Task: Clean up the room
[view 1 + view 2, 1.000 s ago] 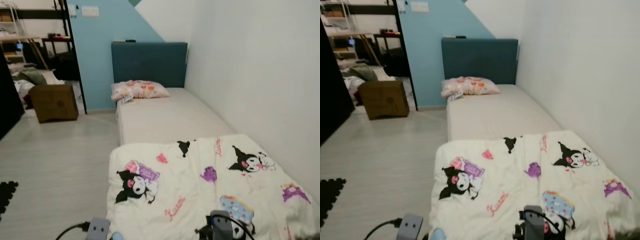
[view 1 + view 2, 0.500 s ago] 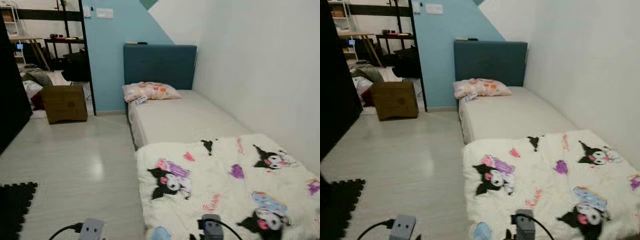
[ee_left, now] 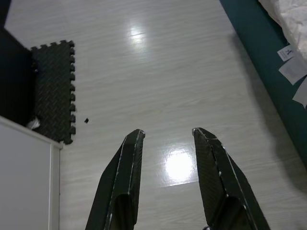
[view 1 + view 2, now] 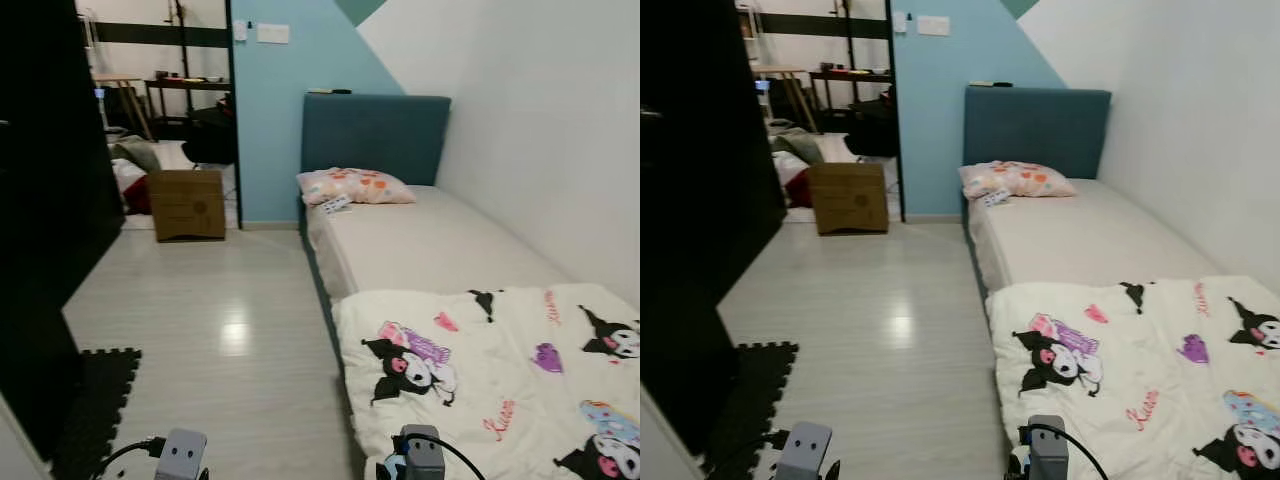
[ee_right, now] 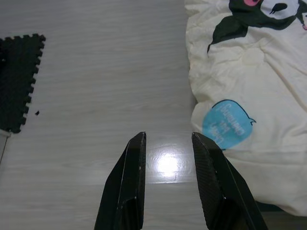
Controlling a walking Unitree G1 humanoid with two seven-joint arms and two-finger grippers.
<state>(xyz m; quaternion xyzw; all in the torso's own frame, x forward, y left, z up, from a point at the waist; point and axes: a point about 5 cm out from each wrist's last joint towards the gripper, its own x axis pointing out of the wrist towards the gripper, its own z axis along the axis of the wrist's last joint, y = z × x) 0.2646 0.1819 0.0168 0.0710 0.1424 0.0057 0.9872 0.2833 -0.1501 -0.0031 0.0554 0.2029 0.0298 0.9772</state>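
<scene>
Ahead of you a pale wood-look laminate floor runs toward a light blue wall. On that wall you see a white switch plate. A tall black cabinet stands along the left side. By its foot lies a black interlocking foam mat with toothed edges. Through the doorway beyond, you find a dark desk and a heap of clothing on the floor. A plain white wall closes the right side.
</scene>
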